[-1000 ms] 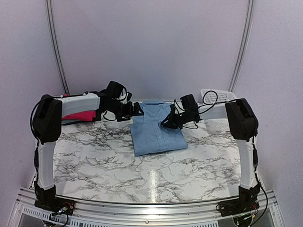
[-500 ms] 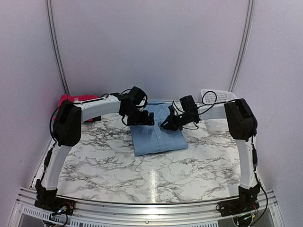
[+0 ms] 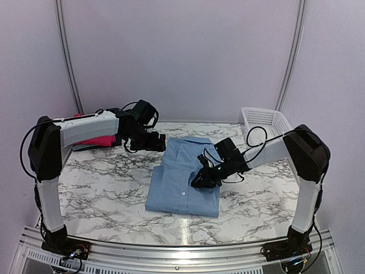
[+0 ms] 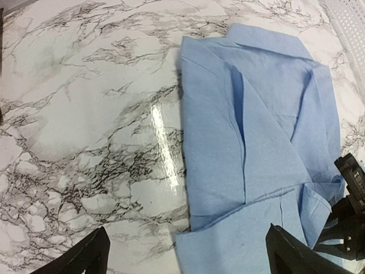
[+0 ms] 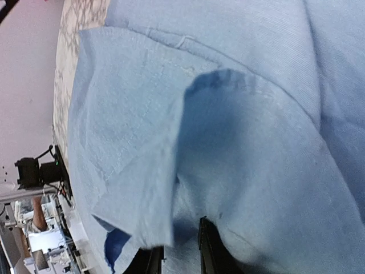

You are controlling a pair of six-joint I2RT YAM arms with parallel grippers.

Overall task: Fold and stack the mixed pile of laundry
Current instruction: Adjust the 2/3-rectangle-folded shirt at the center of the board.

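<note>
One soft, flat-folded blue shirt, pinched in right gripper jaws; left gripper jaws gape.

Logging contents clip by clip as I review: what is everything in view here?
light blue shirt: one, light blue, folded, mid-table
pink-red garment: one, pink-red, far left, behind the left arm
basket: one, white slatted, far right corner
table: one, white with grey marble veining
left gripper: one, black, open, over the table near the shirt's far left corner
right gripper: one, black, pinching the shirt near its middle
</note>
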